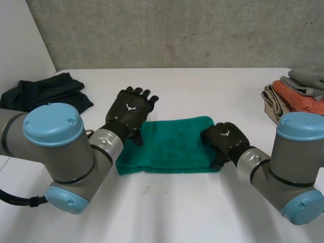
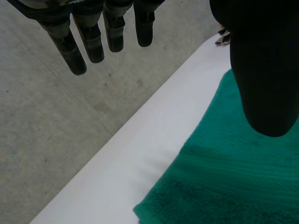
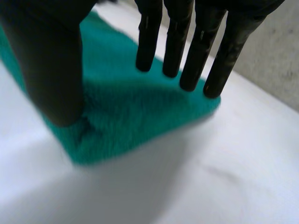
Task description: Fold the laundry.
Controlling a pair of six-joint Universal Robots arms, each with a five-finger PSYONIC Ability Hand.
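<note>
**Both hands open at the ends of the folded towel**

Head view: a folded green terry towel [image 1: 169,144] lay as a long rectangle in the middle of the white table [image 1: 177,207]. The left hand [image 1: 132,108] was at the towel's left end by its far corner, with its fingers straight and pointing away from the robot. The right hand [image 1: 226,139] sat at the towel's right end, its back turned up. A dark crumpled garment [image 1: 43,92] lay at the far left of the table. A stack of folded clothes [image 1: 297,93] in orange, grey and beige stood at the far right. Both were well apart from the towel.

Left wrist view: the left hand [image 2: 264,70] was open. Its fingers [image 2: 114,35] were straight and held nothing, with the grey concrete wall [image 2: 56,130] behind them. Its thumb hung over the green terry towel [image 2: 233,182], apart from the fingers. The towel's corner lay on the white table [image 2: 135,158] near the table's edge.

Right wrist view: the right hand [image 3: 51,65] was open too. Its straight fingers [image 3: 175,44] stood side by side above the green terry towel [image 3: 126,109], and its thumb was set wide from them, low by the towel's edge. Whether the thumb touched the cloth could not be told. Bare white table [image 3: 219,186] lay beside the towel's corner.
</note>
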